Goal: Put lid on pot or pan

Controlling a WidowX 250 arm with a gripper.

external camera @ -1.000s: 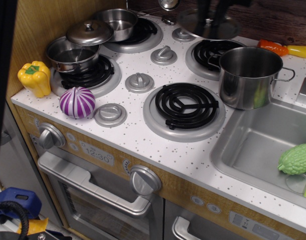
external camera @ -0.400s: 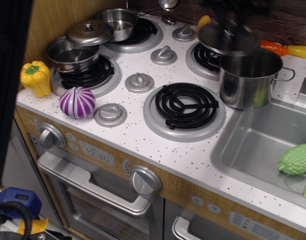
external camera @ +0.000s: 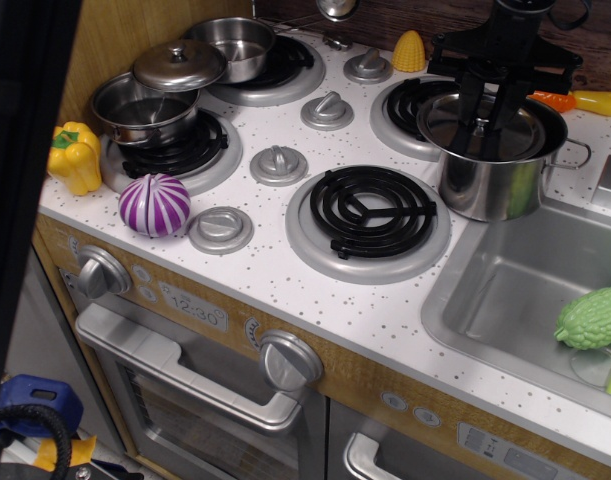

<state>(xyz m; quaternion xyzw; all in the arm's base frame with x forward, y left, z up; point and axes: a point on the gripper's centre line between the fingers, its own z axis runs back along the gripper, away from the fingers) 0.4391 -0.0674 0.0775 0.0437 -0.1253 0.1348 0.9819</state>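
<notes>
The tall shiny steel pot [external camera: 490,185] stands at the right of the stove top, beside the sink. The flat dark-grey lid [external camera: 440,118] rests in the pot's rim and covers all but the right part of its opening. My black gripper [external camera: 483,124] comes straight down from above. Its fingers [external camera: 466,102] straddle the lid's centre knob and look closed on it. The knob itself is visible between the fingers.
A shorter pot [external camera: 145,112] with a shiny domed lid [external camera: 178,64] sits on the left burner, with a shallow pan [external camera: 240,42] behind it. Toy food lies around: yellow pepper [external camera: 73,155], purple striped ball [external camera: 155,204], corn [external camera: 410,50], orange-and-yellow piece [external camera: 575,100], green gourd [external camera: 595,318] in the sink [external camera: 505,290].
My gripper carried the lid from above the back right burner rightwards and down onto the tall pot. The corn behind it has come into view.
</notes>
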